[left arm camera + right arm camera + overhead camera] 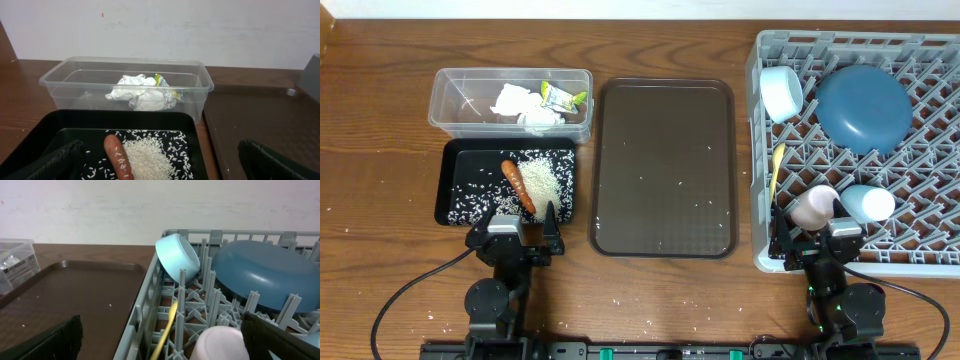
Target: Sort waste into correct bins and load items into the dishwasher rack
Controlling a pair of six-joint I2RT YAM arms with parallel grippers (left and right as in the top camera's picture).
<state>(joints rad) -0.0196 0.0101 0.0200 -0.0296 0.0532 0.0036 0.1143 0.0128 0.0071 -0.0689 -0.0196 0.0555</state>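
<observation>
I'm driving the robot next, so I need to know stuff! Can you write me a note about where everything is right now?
Jaws: left gripper open and empty, by the black tray; right gripper open and empty, at the rack.
Waste: napkin and wrapper in the clear tub; carrot and rice in the black tray.
Dishes: blue bowl, light-blue cup, pink-and-white cup, pale bowl and yellow spoon are all in the rack.
Done: sorting and loading look finished.
Left: only stray grains on the brown tray and table.

Overhead straight down; wrist views low, facing wall (100, 205), share brown tray (75, 295)
</observation>
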